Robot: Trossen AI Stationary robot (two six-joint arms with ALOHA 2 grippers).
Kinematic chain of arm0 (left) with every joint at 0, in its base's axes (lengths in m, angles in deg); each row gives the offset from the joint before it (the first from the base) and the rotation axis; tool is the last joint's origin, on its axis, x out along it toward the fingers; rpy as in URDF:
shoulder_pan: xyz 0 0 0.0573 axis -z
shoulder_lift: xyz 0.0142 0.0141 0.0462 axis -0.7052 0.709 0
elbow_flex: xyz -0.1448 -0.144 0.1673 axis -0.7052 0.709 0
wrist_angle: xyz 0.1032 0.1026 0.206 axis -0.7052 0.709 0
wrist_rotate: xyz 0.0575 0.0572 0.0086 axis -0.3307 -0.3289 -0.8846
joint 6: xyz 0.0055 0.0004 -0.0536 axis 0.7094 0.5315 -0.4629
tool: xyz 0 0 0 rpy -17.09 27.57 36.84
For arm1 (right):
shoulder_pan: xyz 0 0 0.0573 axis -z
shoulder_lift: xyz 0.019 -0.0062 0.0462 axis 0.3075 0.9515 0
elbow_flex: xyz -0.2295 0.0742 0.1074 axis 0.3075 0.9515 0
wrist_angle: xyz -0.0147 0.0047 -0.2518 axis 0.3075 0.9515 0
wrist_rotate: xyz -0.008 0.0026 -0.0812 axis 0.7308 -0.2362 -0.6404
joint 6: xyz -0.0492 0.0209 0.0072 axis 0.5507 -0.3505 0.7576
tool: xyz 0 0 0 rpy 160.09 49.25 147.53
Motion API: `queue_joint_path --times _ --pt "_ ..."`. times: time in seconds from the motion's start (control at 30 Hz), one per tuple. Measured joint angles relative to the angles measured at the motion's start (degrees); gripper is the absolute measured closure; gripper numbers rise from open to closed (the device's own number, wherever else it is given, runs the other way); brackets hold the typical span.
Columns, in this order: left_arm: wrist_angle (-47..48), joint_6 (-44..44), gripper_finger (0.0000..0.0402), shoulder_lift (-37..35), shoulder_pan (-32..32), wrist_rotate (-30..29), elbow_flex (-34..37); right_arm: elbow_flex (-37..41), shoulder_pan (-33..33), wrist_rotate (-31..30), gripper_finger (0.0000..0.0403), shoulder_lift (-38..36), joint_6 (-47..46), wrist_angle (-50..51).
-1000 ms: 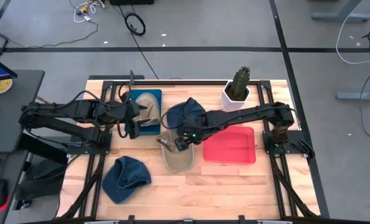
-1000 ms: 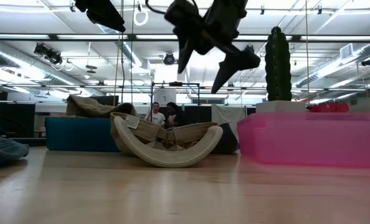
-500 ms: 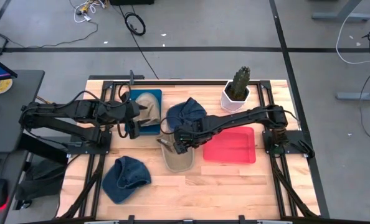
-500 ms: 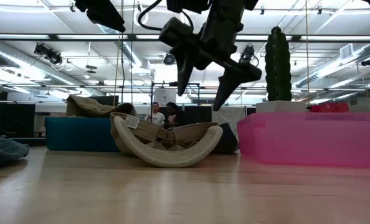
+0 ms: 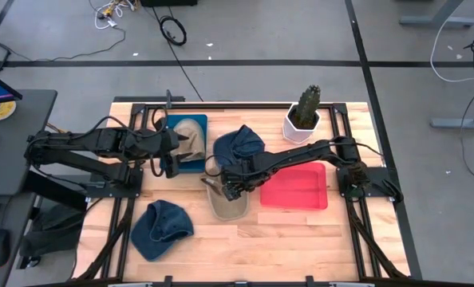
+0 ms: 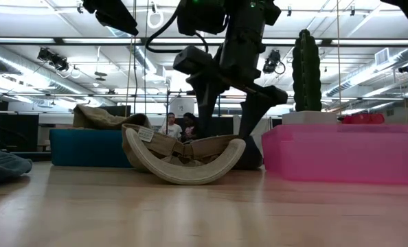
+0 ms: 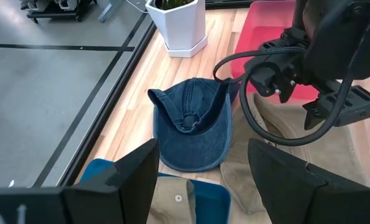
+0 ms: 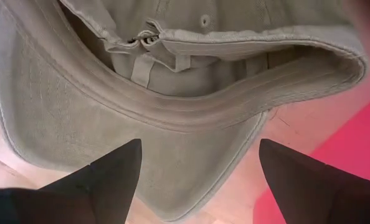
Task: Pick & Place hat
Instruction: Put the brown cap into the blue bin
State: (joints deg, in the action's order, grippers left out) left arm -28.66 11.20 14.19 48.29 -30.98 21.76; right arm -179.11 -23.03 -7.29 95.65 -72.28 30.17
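Table: wood top, black frame. Pink tray at approx. 3 o'clock of centre; blue bin at 11 o'clock w/ a tan cap inside.

Right arm reaches across from 3 o'clock; right gripper has dropped over the last sec., from well above the beige hat to straddling its upturned rim. Low view confirms: fingers now bracket the hat's right edge. Jaws wide apart, nothing held; contact w/ fabric prob. not made yet, though hard to tell.

Beige hat lies upside down at table centre, brim toward 6 o'clock, just beside the tray.

Left gripper waits above the bin, jaws spread, empty.

Judgement: approach near done; grasp is next. Place step not begun.

Other hats: navy cap at 12 o'clock, second navy cap at 7 o'clock.
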Motion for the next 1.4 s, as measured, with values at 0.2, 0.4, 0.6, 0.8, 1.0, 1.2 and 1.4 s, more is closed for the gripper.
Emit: queue_joint_path --times 0.2,0.4,0.6,0.8,1.0,1.2,1.4 --pt "-0.02 -0.01 0.0154 0.00 0.00 0.01 0.00 0.00 0.00 -2.22 0.0095 0.00 0.60 -0.01" --pt "-0.02 -0.01 0.0154 0.00 0.00 0.01 0.00 0.00 0.00 -2.74 0.0140 0.00 1.83 -0.02" --pt "-0.02 -0.03 0.0154 0.00 0.00 0.01 0.00 0.01 0.04 -2.74 0.0164 0.00 2.41 0.00" --pt "-0.02 -0.03 0.0154 0.00 0.00 0.01 0.00 0.02 0.04 -2.61 0.0134 0.00 2.32 0.00" --pt "-0.02 -0.05 0.0154 0.00 0.00 0.01 0.00 0.02 0.28 -2.37 0.0092 0.00 2.52 0.04" --pt "-0.02 -0.04 0.0154 0.00 0.01 0.01 0.00 0.02 1.53 -2.30 0.0085 0.33 3.17 -0.02" --pt "-0.10 -0.05 0.0154 0.00 0.01 0.01 0.02 0.13 2.50 0.08 0.0087 2.93 5.20 -1.14"
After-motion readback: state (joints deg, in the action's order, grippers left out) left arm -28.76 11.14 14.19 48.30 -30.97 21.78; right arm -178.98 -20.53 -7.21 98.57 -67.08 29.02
